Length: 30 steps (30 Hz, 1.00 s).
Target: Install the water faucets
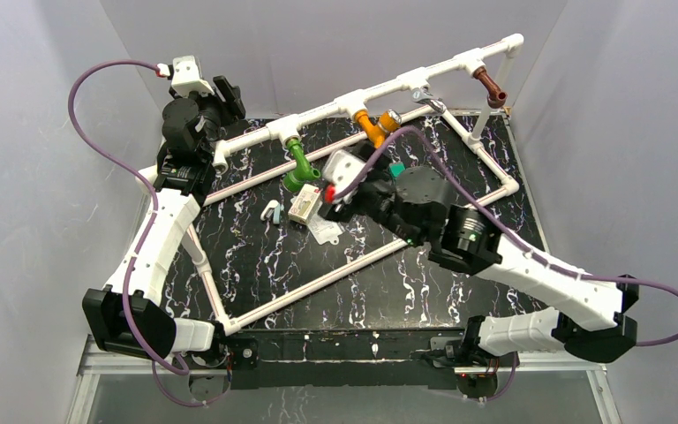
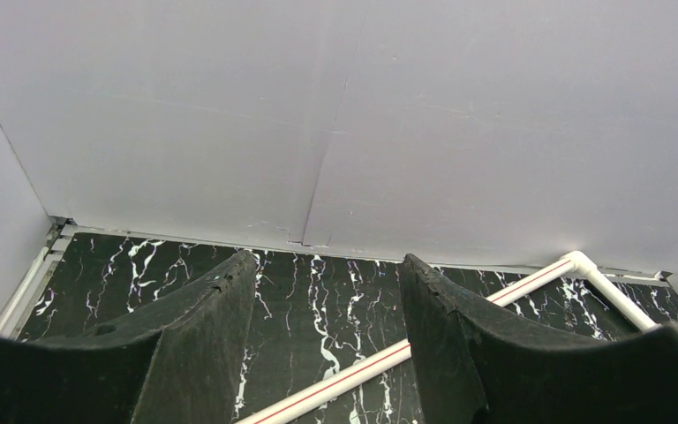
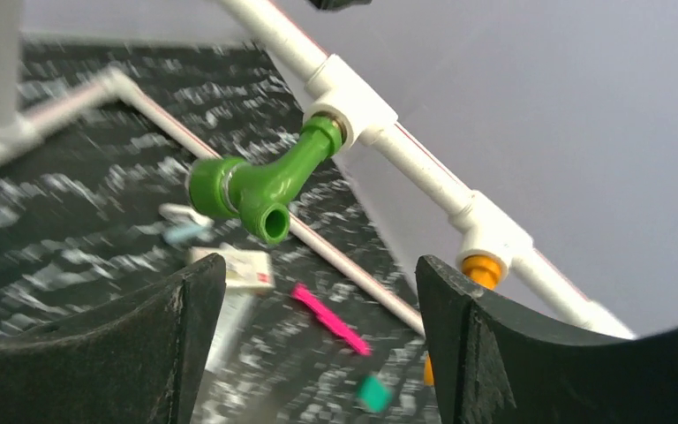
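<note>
Hanging green faucet (image 3: 256,181), card (image 3: 238,269) print blurred.

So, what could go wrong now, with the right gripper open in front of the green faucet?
1. The open right gripper may knock the green faucet askew in its white tee instead of closing squarely around it.
2. Coming lower, its fingers could sweep the pink strip and small box lying below.

White-shelled left arm (image 1: 154,243) and right arm (image 1: 547,274), black at the joints and bases. Purple cables (image 1: 71,102) looping off each in wide arcs. Ribbed silver collar (image 1: 468,231) behind the right wrist; white camera housing (image 1: 190,75) atop the left. Broad, curved, matte-black fingers (image 2: 203,340), edges scuffed.
</note>
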Each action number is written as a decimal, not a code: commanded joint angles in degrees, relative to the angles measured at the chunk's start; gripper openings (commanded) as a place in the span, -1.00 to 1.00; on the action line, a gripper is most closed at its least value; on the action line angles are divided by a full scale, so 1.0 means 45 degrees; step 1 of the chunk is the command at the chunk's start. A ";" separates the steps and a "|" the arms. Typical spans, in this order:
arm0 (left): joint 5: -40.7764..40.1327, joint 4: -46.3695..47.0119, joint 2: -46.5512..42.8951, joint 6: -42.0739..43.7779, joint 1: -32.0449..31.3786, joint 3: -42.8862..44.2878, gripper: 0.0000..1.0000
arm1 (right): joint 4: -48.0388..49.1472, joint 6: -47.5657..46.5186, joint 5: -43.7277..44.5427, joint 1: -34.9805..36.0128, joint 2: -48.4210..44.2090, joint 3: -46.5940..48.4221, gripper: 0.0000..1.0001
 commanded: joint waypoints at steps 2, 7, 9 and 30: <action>-0.0210 -0.3880 0.1986 0.0147 -0.0191 -0.1975 0.17 | 0.1042 -0.7908 0.1400 0.0952 0.0458 -0.0757 0.77; -0.0191 -0.3900 0.1979 0.0149 -0.0191 -0.1940 0.17 | 0.4200 -1.2913 0.2766 0.1624 0.0798 -0.2336 0.80; -0.0190 -0.3914 0.2039 0.0151 -0.0191 -0.1941 0.17 | 0.4465 -1.3421 0.2839 0.1680 0.0962 -0.2182 0.77; -0.0143 -0.3920 0.2220 0.0142 -0.0220 -0.1940 0.17 | 0.1644 -1.5229 0.2582 0.0971 0.3135 -0.0562 0.78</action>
